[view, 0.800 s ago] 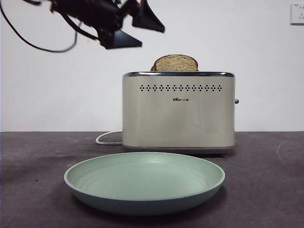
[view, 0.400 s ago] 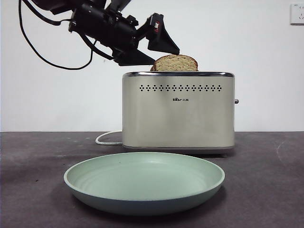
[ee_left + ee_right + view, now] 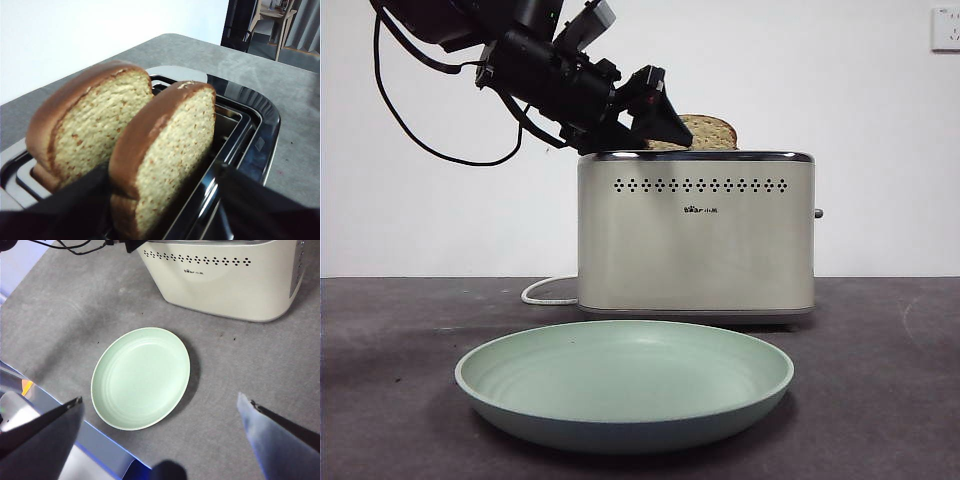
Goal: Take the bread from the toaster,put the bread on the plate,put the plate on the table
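Now the left gripper (image 3: 160, 200), jaws spread, straddles the speckled, brown-crusted bread (image 3: 165, 150) standing in the toaster (image 3: 695, 235).

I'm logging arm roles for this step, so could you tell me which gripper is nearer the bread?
Left. The left gripper straddles the bread at the toaster, jaws open; the right gripper hangs open high above the plate.

Bkgd: plain white wall (image 3: 880, 150), white socket plate (image 3: 946, 28) at upper corner. Left wrist view: dark doorway (image 3: 240, 22), wooden chair (image 3: 274, 20) beyond. Lighting even, diffuse.
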### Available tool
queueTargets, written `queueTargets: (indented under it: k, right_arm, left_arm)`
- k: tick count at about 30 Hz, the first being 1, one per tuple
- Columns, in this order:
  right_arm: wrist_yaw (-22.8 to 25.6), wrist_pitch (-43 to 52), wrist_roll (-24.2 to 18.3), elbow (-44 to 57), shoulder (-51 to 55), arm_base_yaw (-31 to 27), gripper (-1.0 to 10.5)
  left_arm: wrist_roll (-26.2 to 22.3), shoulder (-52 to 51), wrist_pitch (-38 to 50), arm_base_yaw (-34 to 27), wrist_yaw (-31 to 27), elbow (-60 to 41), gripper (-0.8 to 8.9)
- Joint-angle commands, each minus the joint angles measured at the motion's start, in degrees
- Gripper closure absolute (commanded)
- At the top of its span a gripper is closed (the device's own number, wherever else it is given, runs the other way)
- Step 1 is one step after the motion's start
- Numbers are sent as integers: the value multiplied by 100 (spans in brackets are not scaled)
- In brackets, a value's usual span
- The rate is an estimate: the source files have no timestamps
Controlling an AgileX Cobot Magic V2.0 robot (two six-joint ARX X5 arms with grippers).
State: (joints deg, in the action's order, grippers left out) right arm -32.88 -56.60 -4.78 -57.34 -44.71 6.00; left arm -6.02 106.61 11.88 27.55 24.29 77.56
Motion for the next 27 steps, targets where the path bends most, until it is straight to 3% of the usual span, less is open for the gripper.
queueTargets:
  k: [1, 3, 17, 27]
  right_arm:
    - [0, 7, 4, -24, 7, 11, 298]
    - [0, -7, 2, -24, 7, 11, 298]
    - [20, -61, 4, -24, 7, 11, 298]
    - [17, -59, 4, -24, 7, 11, 298]
  left_arm:
    - [-24, 42, 55, 22, -11, -9, 785]
    - [-24, 42, 72, 22, -17, -9, 825]
    - [144, -83, 129, 4, -15, 214, 822]
    - [149, -791, -212, 2, -28, 468, 822]
